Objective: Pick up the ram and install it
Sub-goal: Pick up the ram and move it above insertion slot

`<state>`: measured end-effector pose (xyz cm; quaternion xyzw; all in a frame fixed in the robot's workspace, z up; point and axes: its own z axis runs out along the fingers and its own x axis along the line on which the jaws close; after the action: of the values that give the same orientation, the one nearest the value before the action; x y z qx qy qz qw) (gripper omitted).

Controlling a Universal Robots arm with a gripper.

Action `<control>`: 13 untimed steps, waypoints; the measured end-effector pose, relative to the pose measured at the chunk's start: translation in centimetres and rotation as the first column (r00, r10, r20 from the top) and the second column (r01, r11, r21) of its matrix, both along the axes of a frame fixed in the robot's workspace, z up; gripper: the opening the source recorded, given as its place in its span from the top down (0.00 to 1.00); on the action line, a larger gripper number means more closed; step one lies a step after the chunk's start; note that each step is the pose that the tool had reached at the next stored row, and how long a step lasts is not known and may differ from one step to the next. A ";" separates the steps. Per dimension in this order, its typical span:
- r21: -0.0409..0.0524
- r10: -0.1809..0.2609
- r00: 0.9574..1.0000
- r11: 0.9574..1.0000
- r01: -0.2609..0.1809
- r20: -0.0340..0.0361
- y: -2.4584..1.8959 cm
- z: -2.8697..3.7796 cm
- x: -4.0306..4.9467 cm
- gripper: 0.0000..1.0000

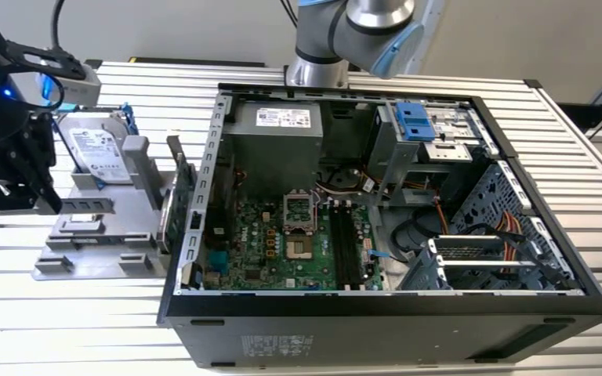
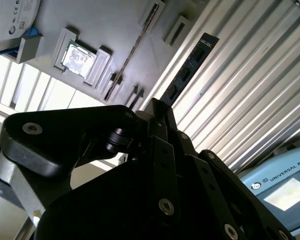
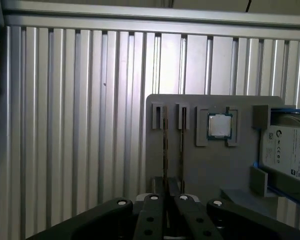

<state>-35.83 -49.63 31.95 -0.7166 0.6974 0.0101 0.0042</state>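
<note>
Gripper (image 2: 160, 107) sits closest in both wrist views, black linkage w/ jaws pinched tight on the ram (image 2: 190, 65). I read it as a firm grip on one end of the stick, board clamped btwn the fingertips (image 2: 165, 125). Ram pokes straight out past them: slim dark board w/ a row of black chips, held up off the surfaces below.

Beyond the ram's far end, in the second wrist view, I see the ribbed aluminium table (image 2: 250, 85). Just to one side of the stick is the grey fixture tray (image 2: 110, 30). On that tray, in the first wrist view, narrow slotted holders (image 3: 182, 117) sit roughly in line w/ the gripper. A CPU (image 3: 219, 125) lies in its pocket just beside them, and an HDD (image 3: 288, 150) w/ blue clips is further out past the CPU.

In the exterior view the gripper hangs by the tray edge that faces away from the open PC case (image 1: 385, 321). Case lies well apart from the gripper, mobo (image 1: 270, 247) exposed, long black RAM slots (image 1: 345, 243) visible on it. Green expansion card (image 1: 183, 200) stands btwn tray and case.
</note>
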 end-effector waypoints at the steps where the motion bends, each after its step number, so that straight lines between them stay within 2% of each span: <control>1: 0.000 0.000 1.000 1.000 0.000 0.000 0.00 0.10 0.00 1.00; 13: 0.000 -0.001 1.000 1.000 0.001 0.000 0.00 1.14 0.00 1.00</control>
<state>-35.83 -49.63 33.09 -0.7164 0.6977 0.0101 0.0042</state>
